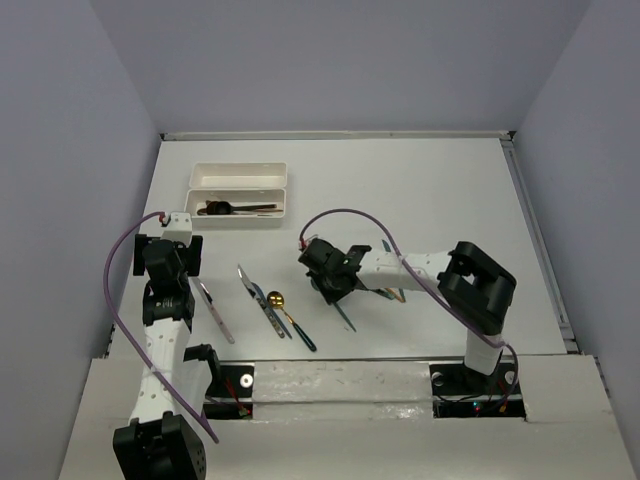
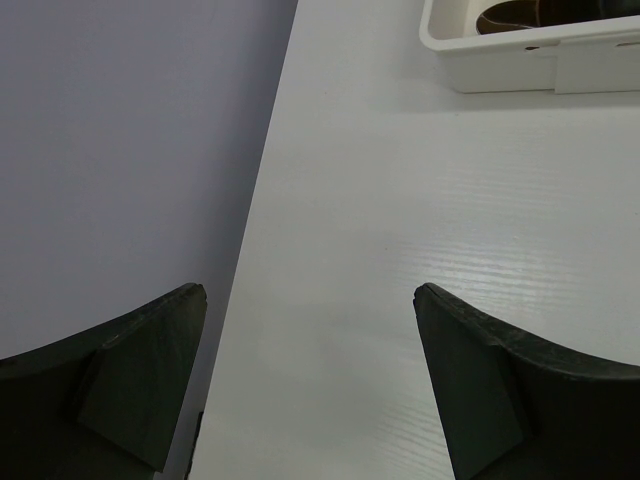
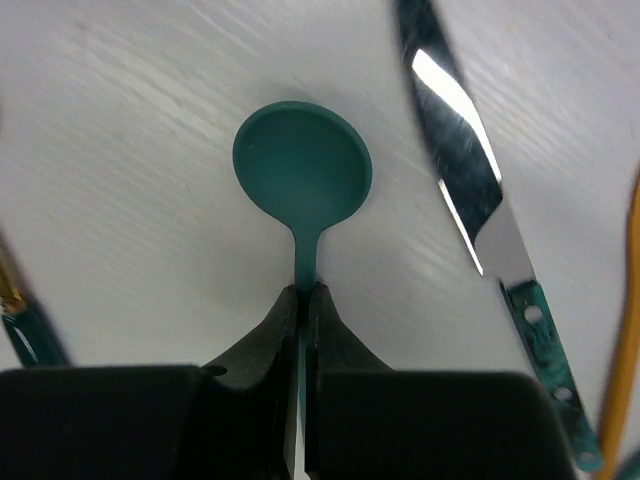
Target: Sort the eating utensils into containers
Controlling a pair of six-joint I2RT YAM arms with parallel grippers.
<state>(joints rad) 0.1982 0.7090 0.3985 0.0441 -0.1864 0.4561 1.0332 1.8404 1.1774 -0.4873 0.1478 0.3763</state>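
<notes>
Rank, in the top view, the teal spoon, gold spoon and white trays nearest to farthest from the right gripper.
1. Teal spoon, held by the right gripper.
2. Gold spoon, just to its left.
3. White trays, far back left.

Light: bright, even, diffuse, from above. Bench [image 1: 420,200]: near white-out in the top view; surface grain visible only in the wrist views. Shadows: faint, soft-edged, close under the arms [image 1: 420,265]. Glare: hard mirror streak along the knife [image 3: 465,170] blade, right wrist view. Focus: teal spoon [image 3: 303,170] fairly sharp; right gripper [image 3: 302,300] and left gripper [image 2: 308,295] dark, underexposed, slightly soft. Tray [image 2: 500,70] corner mildly blurred.
</notes>
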